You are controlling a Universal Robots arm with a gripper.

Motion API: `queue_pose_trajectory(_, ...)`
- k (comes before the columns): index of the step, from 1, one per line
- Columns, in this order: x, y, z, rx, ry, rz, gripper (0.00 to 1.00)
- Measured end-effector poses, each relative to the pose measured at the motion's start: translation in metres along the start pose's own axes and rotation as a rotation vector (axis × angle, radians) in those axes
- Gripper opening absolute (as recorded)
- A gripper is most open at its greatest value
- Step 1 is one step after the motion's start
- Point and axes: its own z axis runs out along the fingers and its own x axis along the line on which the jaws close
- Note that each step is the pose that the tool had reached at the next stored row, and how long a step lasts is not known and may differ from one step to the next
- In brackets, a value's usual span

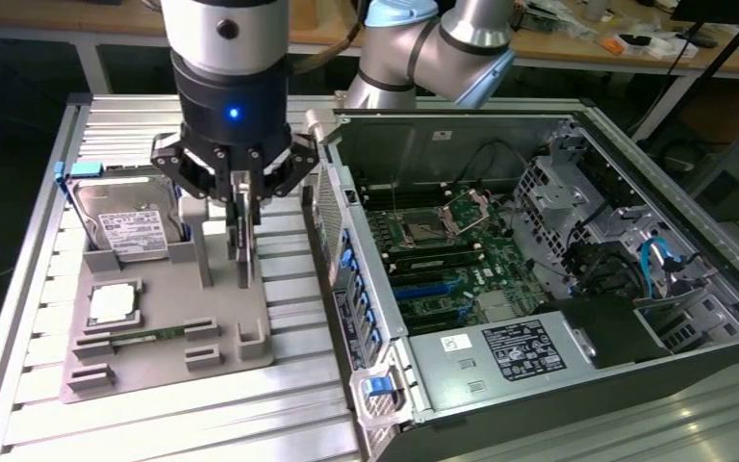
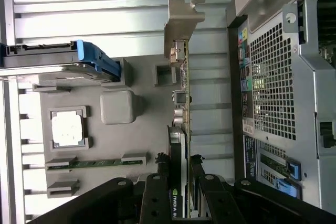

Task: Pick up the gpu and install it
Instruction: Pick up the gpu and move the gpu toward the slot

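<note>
The gpu is a thin dark card standing upright and edge-on over the grey holder tray, near the side facing the computer case. My gripper comes down from above and is shut on the card's upper edge. In the wrist view the gpu runs as a narrow blade, with its silvery bracket at the far end. The black fingers of my gripper press on both of its sides. I cannot tell whether the card still rests in the tray.
The open computer case lies at the exterior view's right, its motherboard exposed; its perforated wall runs close beside the card. On the tray sit a hard drive, a square processor chip and a memory stick.
</note>
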Motion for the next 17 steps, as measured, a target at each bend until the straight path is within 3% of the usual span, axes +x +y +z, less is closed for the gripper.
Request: queue_pose_trajectory(17, -0.001, 0.0051, -0.0743, -0.0001, 0.0000, 0.000, 0.27)
